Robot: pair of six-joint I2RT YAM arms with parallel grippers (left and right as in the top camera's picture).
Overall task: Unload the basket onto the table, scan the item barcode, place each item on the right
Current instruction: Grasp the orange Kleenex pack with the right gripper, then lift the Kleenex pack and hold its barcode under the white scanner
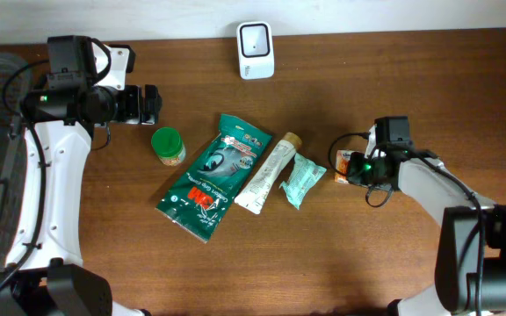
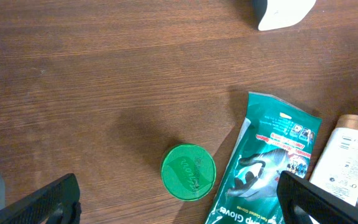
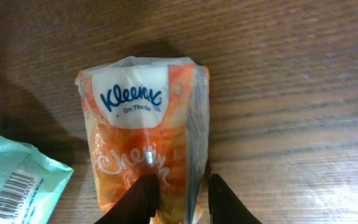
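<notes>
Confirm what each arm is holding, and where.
Right jaws: shut on the Kleenex pack, pinching its near end by one side edge. Left jaws: open, nothing between them.

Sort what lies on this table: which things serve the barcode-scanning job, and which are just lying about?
Job: Kleenex pack, right tool gripping it, white scanner.
Lying about: green-lidded jar, green gloves packet, white tube, mint-green packet.

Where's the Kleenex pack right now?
The Kleenex pack lies on the right side of the overhead view, just right of the teal wipes packet, its end between the right gripper's fingers.
</notes>
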